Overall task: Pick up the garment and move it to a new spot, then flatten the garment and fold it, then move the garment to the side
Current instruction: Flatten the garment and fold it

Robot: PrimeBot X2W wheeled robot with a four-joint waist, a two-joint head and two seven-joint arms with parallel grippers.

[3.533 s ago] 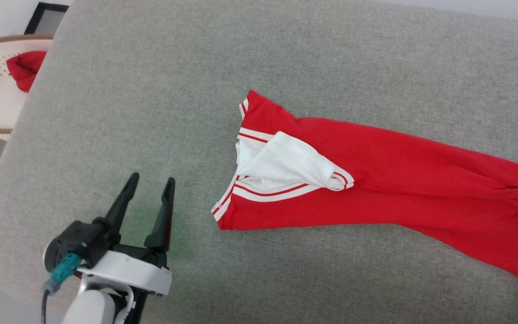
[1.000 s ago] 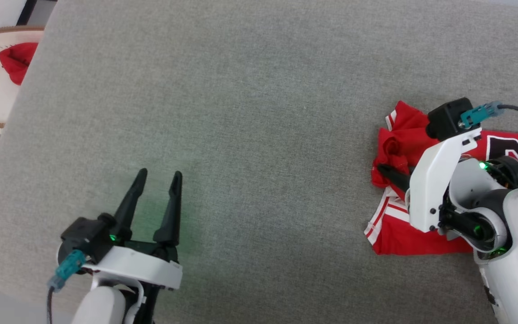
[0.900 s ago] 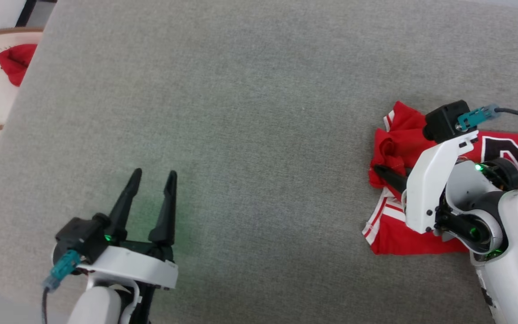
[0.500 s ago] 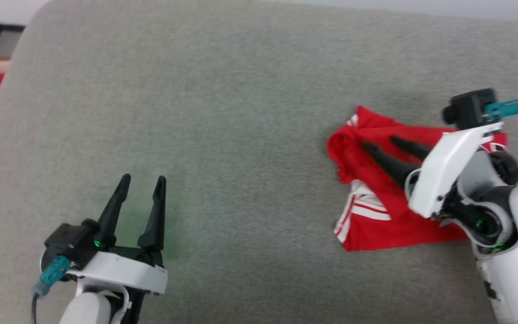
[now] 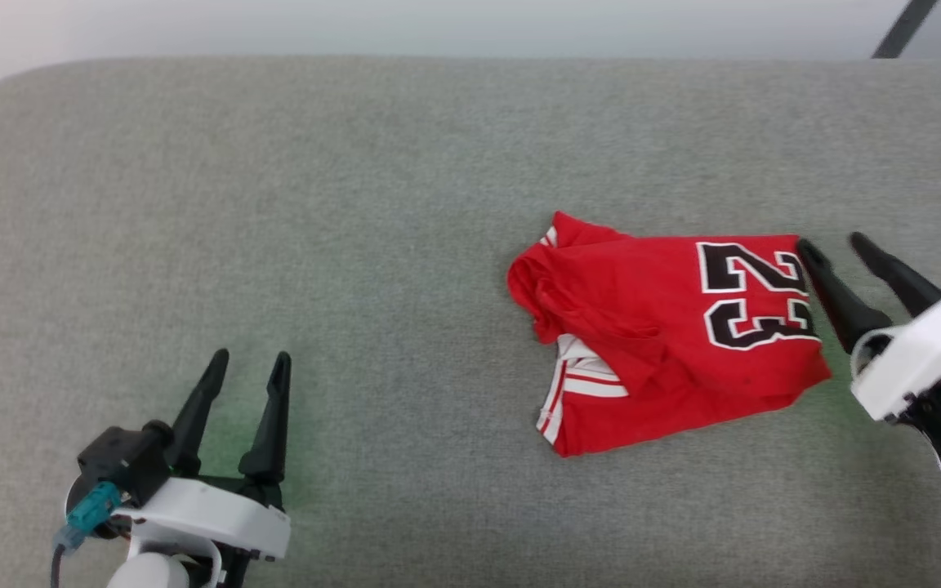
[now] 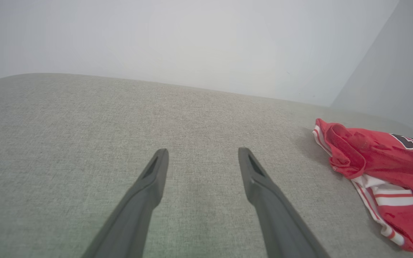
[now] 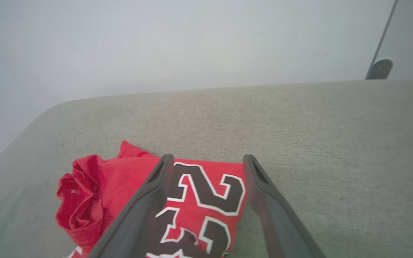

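My L gripper [image 5: 250,357] sat low at the near-left of the grey fabric-covered surface [image 5: 356,180]. Its fingers pointed away from me, spread wide w/ nothing between them. In the L wrist view, bare grey fabric lay between the 2 fingers. That gripper was well apart from the jersey.

My R gripper [image 5: 830,241] came in from the right edge, wrist low & fingers angled up-left. They were also spread wide & held nothing. Its 2 tips sat at the far-right corner of the red jersey [image 5: 650,327]. The tip nearer the cloth was right at its edge by the number; the other was over bare fabric. I couldn't tell whether the nearer tip touched the cloth or hung just above it. In the R wrist view the number showed between & below the fingers.

The jersey lay right of centre on the surface in a rough rectangle, free of both grippers. Its left end was bunched into a rumpled roll. A white part w/ red-white striped trim poked out at the near-left corner.

Writing: a black, white-edged "23" [image 5: 752,296] on the jersey's right part, lying sideways in the head view.
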